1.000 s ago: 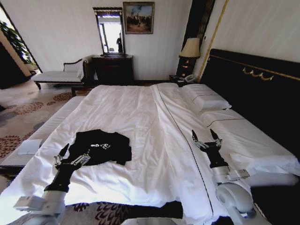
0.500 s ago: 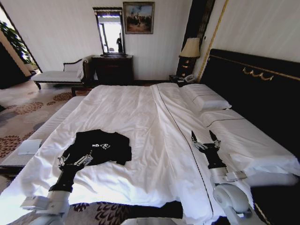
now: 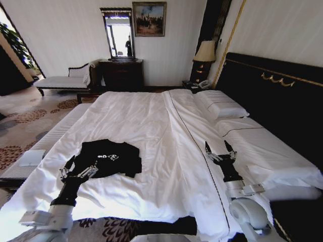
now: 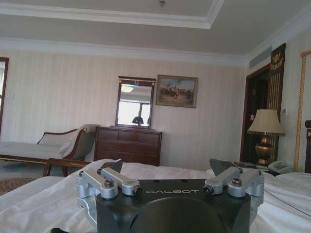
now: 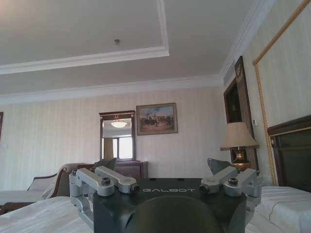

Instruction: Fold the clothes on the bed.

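Now my left claw [image 3: 78, 167] hovers with fingers spread, released, at the near hem of the black T-shirt [image 3: 110, 157], which lies flat on the bed [image 3: 151, 116] just beyond it. Well apart, my right claw [image 3: 219, 150] is likewise spread above the white duvet [image 3: 166, 171].

A mirror [image 3: 117, 33] and painting [image 3: 149, 18] hang on the far wall. A lamp [image 3: 205, 52] stands beyond the right fingers, a bench [image 3: 63, 80] beyond the left
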`<state>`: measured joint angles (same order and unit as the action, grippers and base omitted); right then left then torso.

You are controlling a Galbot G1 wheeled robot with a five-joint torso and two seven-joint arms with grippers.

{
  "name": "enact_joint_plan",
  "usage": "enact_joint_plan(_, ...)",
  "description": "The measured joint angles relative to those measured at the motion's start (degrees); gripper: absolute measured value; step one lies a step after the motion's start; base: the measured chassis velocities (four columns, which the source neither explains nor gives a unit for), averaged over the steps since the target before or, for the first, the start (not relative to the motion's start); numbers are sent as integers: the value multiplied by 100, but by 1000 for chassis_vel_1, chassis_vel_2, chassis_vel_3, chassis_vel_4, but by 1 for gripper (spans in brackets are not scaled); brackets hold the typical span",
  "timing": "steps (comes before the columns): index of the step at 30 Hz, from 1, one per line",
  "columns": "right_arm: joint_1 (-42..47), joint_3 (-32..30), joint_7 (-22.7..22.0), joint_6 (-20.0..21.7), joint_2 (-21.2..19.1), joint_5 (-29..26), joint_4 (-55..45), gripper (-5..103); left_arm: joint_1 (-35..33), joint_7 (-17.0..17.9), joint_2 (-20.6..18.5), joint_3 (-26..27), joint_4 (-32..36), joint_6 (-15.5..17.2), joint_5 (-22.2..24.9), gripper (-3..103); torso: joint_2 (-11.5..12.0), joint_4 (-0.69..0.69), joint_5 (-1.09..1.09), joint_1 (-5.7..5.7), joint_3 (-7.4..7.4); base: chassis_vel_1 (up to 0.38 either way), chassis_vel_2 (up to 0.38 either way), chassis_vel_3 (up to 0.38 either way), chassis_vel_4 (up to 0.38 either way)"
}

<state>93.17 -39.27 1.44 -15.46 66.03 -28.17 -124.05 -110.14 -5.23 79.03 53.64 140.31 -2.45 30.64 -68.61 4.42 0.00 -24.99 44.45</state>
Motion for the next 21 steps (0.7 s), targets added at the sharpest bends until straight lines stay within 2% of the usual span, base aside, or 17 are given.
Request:
enact_joint_plan(9, 75, -37, 38, -36, -22, 113, -2, 100, -17, 9, -20, 41, -4, -8, 22, 100, 0, 0, 2, 0, 0, 0, 0, 0, 0)
enact_joint_plan(12, 7, -382, 16, -89, -534, -9, 172, 100, -31, 14, -26, 86, -12, -36, 53, 100, 0, 0, -1, 0, 0, 0, 0, 0, 0)
enact_joint_plan(16, -67, -557, -64, -111, -839, -110, 288, 100, -41, 18, -27, 111, -42, -75, 76, 100, 0, -1, 0, 0, 0, 0, 0, 0, 0)
enact_joint_plan(20, -71, -485, -69, -108, -785, -72, 259, 100, -31, 21, -25, 107, -49, -79, 76, 100, 0, 0, 0, 0, 1, 0, 0, 0, 0)
enact_joint_plan(21, -52, -386, -60, -95, -647, -3, 206, 100, -19, 25, -23, 97, -49, -79, 76, 100, 0, -1, 0, 0, 0, 0, 0, 0, 0)
